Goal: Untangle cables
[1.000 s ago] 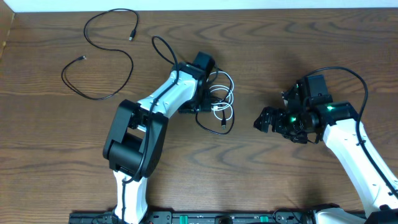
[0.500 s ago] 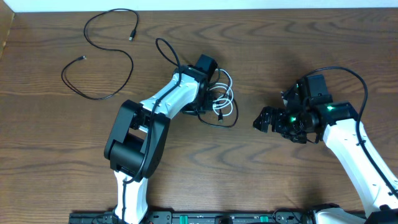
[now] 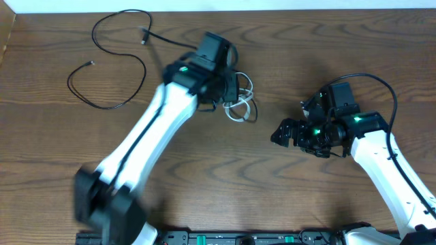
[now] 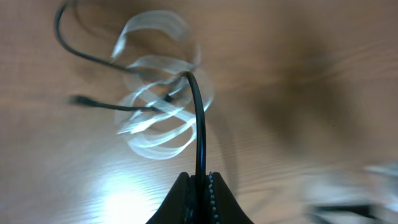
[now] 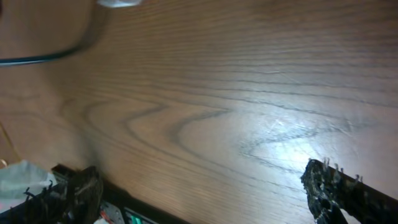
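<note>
So the left gripper (image 4: 200, 178) is clamped tight on a black cable (image 4: 198, 124), which runs straight out from between the fingertips and bends off to the left beyond them. Just past the tips, the white cable (image 4: 158, 134) sits in a few stacked loops on the wooden table (image 3: 272, 197). A thin dark strand with a plug end pokes out left of the loops. It's all blurry, so I can't tell how knotted it is.

The other black cable (image 3: 105, 107) lies well apart from both sets of jaws, by the table's far left corner, in one big loose curl.

The right gripper (image 5: 205, 190) is gaping wide, with only bare wood between its fingers. The tangle is well apart, ahead of the jaws and off to one side.

The left arm (image 3: 150, 136) stretches diagonally from the near edge, and its wrist hides part of the bundle from overhead. The right arm (image 3: 388, 163) bends in from the near right, gripper pointing toward the tangle. A black rail (image 3: 238, 238) runs along the near edge.
</note>
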